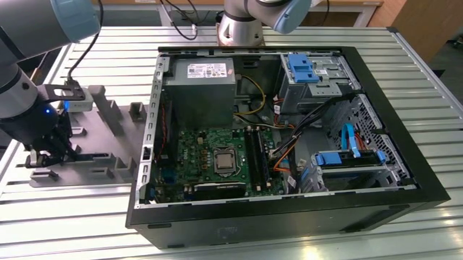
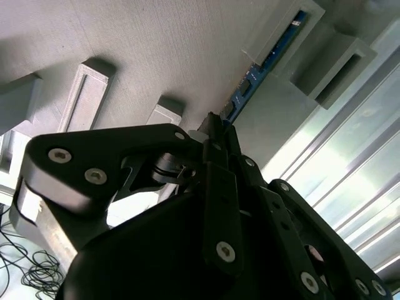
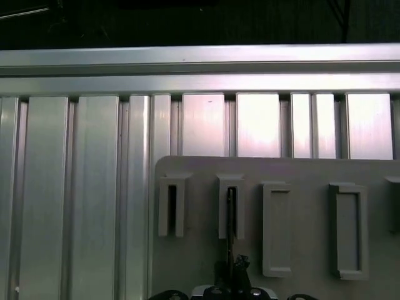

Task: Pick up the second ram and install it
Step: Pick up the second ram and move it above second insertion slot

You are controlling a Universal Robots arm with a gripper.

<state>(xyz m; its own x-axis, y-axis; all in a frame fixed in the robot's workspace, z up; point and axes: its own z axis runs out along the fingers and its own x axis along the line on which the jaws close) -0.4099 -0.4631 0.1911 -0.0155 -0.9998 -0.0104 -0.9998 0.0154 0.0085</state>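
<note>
One blue circuit-board ram stick (image 2: pixel 270 59) stands edge-up in a grey slotted holder (image 1: pixel 90 176) on the counter (image 1: pixel 72 216), at the exterior view's left of the open black PC case (image 1: pixel 289 222); gripper (image 2: pixel 217 127) clenched on it.

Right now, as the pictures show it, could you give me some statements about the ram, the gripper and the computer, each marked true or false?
1. The gripper hangs over the grey holder, outside the computer case. True.
2. The second ram is seated in the memory slots of the motherboard. False: it stands in a slot of the grey holder.
3. The second ram is blue. True.
4. The grey holder lies at the exterior view's right of the computer case. False: it lies at the left.
5. A side panel closes the computer case. False: it is open and the motherboard shows.
</note>
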